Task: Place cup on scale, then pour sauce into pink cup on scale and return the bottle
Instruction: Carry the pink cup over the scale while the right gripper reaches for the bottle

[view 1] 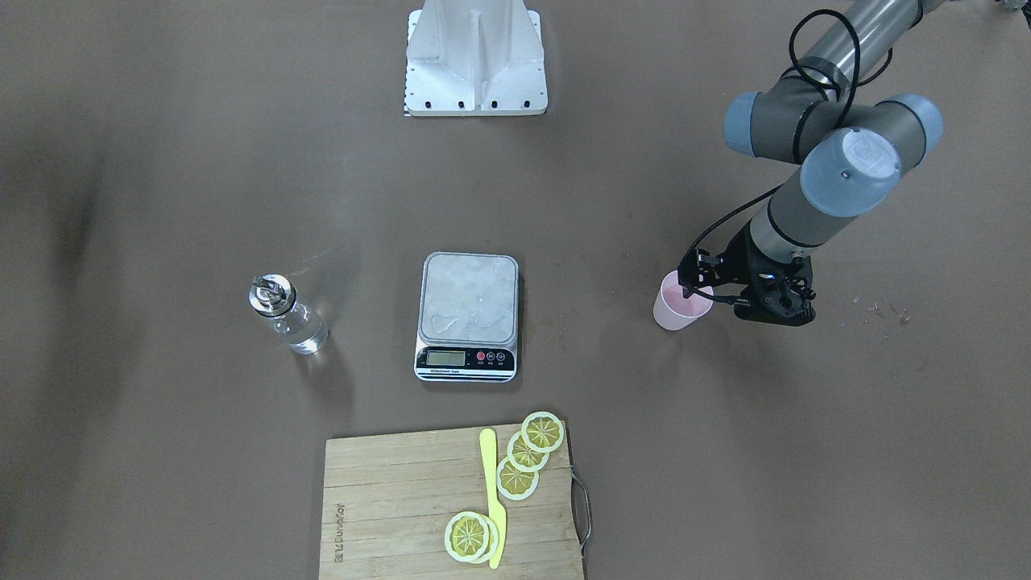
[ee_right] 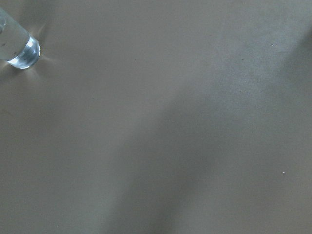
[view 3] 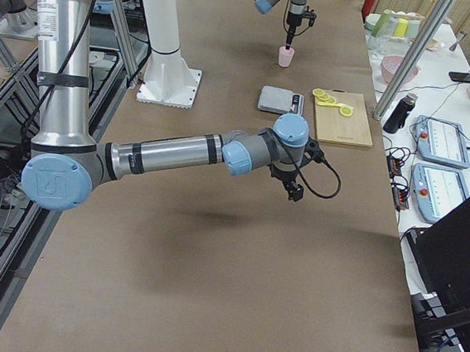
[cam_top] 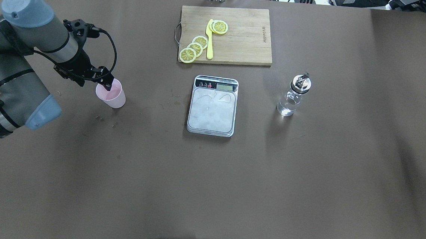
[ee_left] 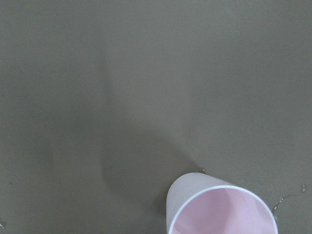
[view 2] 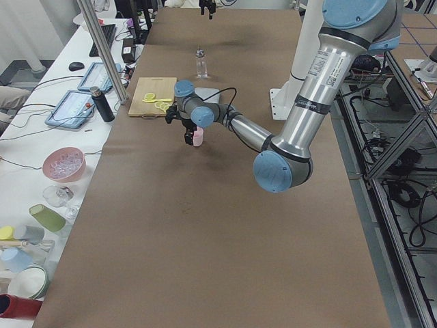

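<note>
Now, left gripper (cam_top: 105,83): hangs at the left side of the cup's rim, with one dark finger reaching over the rim. I cannot tell whether the fingers pinch the wall or stand apart.
Cup (cam_top: 111,94): upright on the table (cam_top: 208,179), mouth up, left of the scale and well apart from it, so not yet on the platform.
Scale (cam_top: 212,110): mid-table, silver platform facing up, display strip on its far edge.
Bottle (cam_top: 292,99): upright on the table, right of the scale and well apart from it, metal pourer on top.
Sauce (cam_top: 286,108): clear liquid low in the bottle.
Right gripper (view 3: 294,190): held above the table far to the right, well apart from the bottle. Its fingers are apart.
Cutting board (cam_top: 244,43): just beyond the scale, carrying lemon slices (cam_top: 194,49) and a yellow knife (cam_top: 210,40).
</note>
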You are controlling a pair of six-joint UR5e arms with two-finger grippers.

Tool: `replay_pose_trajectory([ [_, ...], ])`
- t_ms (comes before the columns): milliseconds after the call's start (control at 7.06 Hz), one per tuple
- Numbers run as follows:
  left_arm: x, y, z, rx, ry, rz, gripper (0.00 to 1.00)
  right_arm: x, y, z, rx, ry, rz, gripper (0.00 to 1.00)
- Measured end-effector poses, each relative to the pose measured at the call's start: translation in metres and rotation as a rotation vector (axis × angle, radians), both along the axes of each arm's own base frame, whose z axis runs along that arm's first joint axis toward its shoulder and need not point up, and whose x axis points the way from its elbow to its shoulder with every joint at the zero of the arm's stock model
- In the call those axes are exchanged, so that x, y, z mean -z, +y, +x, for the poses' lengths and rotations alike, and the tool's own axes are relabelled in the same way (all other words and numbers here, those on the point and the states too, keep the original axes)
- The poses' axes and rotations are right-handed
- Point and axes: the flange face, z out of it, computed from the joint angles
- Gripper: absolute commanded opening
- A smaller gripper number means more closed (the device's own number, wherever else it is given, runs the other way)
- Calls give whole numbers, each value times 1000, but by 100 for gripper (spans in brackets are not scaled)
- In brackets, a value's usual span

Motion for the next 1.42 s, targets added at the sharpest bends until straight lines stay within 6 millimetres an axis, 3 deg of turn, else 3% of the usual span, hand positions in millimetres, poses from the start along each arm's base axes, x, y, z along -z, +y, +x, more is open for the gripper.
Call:
replay_pose_trajectory([
  [425,-1,2,6,-9,-2,-5,20,4,1,-13,22,-11,3,100],
  [567,-1,4,10,-14,-1,-5,7,4,4,-18,32,-19,11,100],
  [708,0,6,13,-18,-1,-6,0,4,6,-24,35,-27,13,100],
  [1133,8,5,18,-23,8,-2,0,6,11,-40,35,-42,3,100],
  [1417,40,-1,24,-16,33,8,0,9,18,-51,2,-81,14,100],
])
